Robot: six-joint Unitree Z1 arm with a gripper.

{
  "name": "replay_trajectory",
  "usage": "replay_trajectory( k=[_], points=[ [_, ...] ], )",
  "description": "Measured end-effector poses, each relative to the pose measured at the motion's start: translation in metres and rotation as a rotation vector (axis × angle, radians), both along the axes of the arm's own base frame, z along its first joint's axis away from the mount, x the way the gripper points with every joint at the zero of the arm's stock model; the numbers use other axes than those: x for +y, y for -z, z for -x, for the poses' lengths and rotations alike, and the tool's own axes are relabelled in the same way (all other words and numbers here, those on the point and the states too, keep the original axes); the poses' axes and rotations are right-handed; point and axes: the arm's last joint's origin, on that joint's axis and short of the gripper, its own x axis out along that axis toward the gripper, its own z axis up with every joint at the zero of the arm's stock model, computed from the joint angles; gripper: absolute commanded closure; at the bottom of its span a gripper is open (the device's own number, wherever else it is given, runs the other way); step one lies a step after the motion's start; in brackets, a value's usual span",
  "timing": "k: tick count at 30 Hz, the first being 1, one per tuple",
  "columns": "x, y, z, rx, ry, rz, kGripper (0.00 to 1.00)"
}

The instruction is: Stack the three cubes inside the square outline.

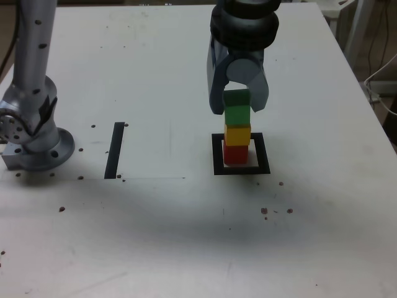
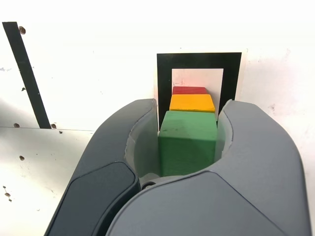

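Observation:
Three cubes stand in one column inside the square outline [image 1: 216,155], a black tape frame with a white centre. The red cube [image 1: 235,154] is at the bottom, the yellow cube [image 1: 237,135] rests on it, and the green cube [image 1: 237,112] is on top. My gripper [image 1: 237,107] comes down from above and is shut on the green cube, one jaw on each side. In the wrist view the green cube [image 2: 187,142] fills the gap between the jaws of the gripper [image 2: 191,112]. Beyond it show the yellow cube [image 2: 192,103], the red cube [image 2: 189,90] and the square outline [image 2: 164,78].
A straight black tape strip [image 1: 115,150] lies on the white table toward the exterior view's left, also seen as the strip [image 2: 24,73] in the wrist view. The arm's metal base [image 1: 34,136] stands at the far left. Small dark specks dot the table surface.

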Motion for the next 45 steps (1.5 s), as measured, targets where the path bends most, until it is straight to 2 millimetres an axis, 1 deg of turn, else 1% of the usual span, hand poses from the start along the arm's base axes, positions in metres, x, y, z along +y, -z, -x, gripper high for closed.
replay_trajectory(
  k=[5,8,11,16,20,22,27,30,33,40,42,45],
  points=[
    [-0.001,0.002,0.001,0.011,-0.002,0.014,0.50],
    [-0.001,0.004,0.002,0.021,0.000,0.026,0.40],
    [-0.002,0.005,0.002,0.016,0.006,0.034,0.28],
    [-0.002,0.007,-0.001,-0.002,0.018,0.038,0.12],
    [-0.002,0.009,0.000,0.001,0.018,0.036,0.02],
    [-0.001,0.010,0.000,0.003,0.014,0.033,0.01],
    [-0.001,0.012,0.003,0.014,0.009,0.027,0.01],
    [0.000,0.010,0.006,0.011,0.009,0.026,0.01],
    [0.001,0.005,0.014,0.004,0.008,0.026,0.01],
    [0.004,-0.019,0.046,-0.060,0.009,0.035,0.01],
    [0.005,-0.023,0.059,-0.082,0.012,0.044,0.01],
    [0.007,-0.023,0.077,-0.100,0.023,0.065,0.01]
  ],
)
